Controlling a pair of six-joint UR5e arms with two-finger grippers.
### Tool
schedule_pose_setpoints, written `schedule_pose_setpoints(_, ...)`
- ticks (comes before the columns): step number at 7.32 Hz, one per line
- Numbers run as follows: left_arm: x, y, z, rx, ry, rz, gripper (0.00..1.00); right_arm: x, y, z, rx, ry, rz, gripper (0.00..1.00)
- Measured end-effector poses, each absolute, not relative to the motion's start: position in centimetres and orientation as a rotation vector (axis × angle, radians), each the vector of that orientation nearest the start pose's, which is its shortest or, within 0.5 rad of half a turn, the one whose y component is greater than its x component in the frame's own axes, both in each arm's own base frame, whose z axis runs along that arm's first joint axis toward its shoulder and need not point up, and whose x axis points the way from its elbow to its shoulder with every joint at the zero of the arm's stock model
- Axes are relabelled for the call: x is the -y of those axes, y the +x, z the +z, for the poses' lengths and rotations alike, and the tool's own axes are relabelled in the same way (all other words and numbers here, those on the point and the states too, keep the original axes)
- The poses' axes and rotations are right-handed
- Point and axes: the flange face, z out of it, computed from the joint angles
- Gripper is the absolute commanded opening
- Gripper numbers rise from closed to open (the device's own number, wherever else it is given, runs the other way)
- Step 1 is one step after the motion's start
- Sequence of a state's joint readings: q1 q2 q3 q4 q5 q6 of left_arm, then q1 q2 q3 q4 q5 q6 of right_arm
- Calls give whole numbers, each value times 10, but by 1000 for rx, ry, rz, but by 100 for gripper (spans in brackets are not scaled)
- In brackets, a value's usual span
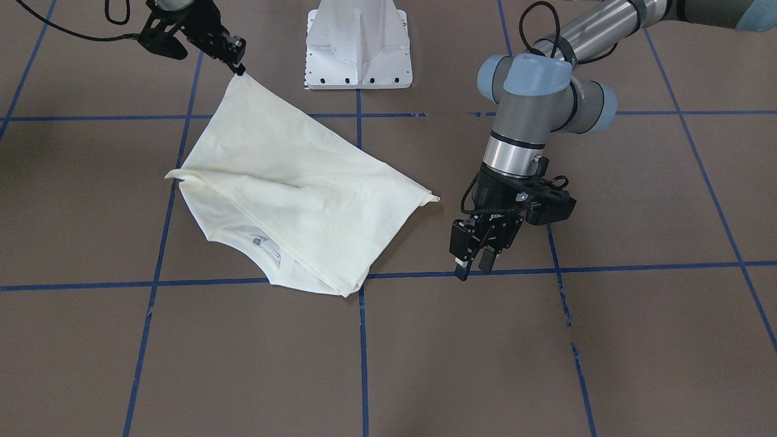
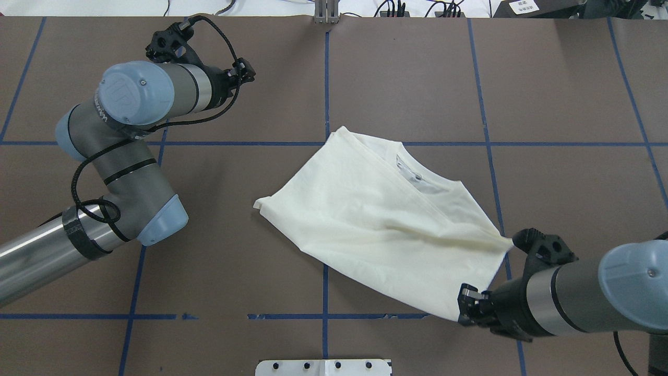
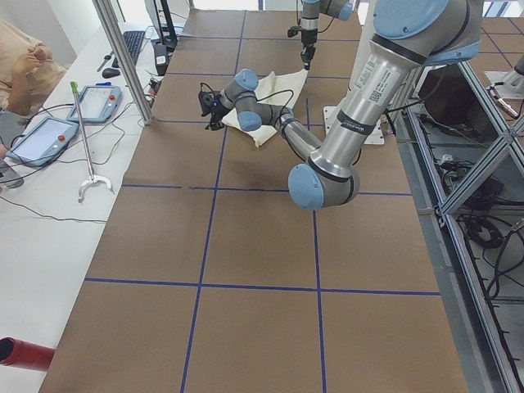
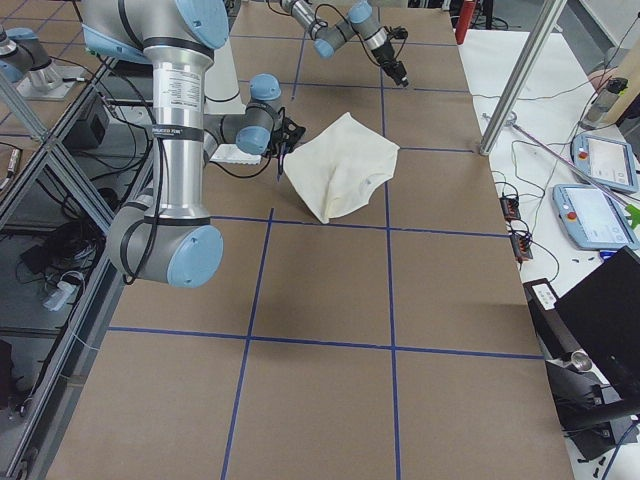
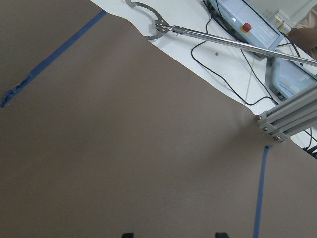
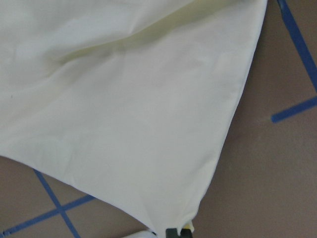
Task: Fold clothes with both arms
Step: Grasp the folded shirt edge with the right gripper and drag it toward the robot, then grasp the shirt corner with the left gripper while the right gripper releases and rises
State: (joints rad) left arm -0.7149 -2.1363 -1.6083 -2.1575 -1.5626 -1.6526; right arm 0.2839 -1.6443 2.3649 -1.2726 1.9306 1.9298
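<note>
The cream-white T-shirt (image 1: 291, 200) lies folded diagonally on the brown table (image 1: 607, 340), plain side up, with the collar and label showing at its far edge (image 2: 417, 177). No print shows. My right gripper (image 1: 240, 65) is shut on one corner of the shirt and holds it lifted and taut near the robot base; the right wrist view shows the pinched corner (image 6: 173, 229). My left gripper (image 1: 473, 266) is open and empty, pointing down beside the shirt's free pointed corner (image 1: 431, 198), apart from it. The left wrist view shows only bare table between its fingertips (image 5: 128, 234).
The white pedestal base (image 1: 358, 48) stands at the robot's side of the table. Blue tape lines (image 1: 363, 340) grid the surface. Beyond the far edge lie teach pendants (image 3: 49, 131), a metal grabber tool (image 5: 223, 37) and an aluminium post (image 5: 287, 119).
</note>
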Motion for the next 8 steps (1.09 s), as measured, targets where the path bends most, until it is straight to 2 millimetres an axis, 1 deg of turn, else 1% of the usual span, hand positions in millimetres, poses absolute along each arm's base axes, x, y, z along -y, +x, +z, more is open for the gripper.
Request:
schedule_pose_setpoints(1,532,422,235,-1197,337,-660,65,186,-350,286,990,-455,346,100)
schedule_pose_setpoints(2,515,416,227,-1239,280,-625,65,174,-353,284,979,-497,315,100)
schedule_pose_setpoints(3,498,413,223,-1267,208,-611,65,177,-351,283,981,-503,320,100)
schedule_pose_setpoints(4,476,419,219,-1270,110,-610,65,194,-346,277,1008,-481,358,100)
schedule_pose_setpoints(5,442,436,210,-1241,4,-617,65,225,-343,267,1055,-441,415,100)
schedule_pose_setpoints(6,408,456,205,-1194,-84,-632,65,267,-341,259,1096,-389,489,100)
schedule_pose_setpoints(7,376,481,208,-1138,-145,-655,65,314,-339,257,1119,-332,563,100)
schedule_pose_setpoints(8,346,510,217,-1074,-170,-679,63,357,-337,256,1129,-274,613,100)
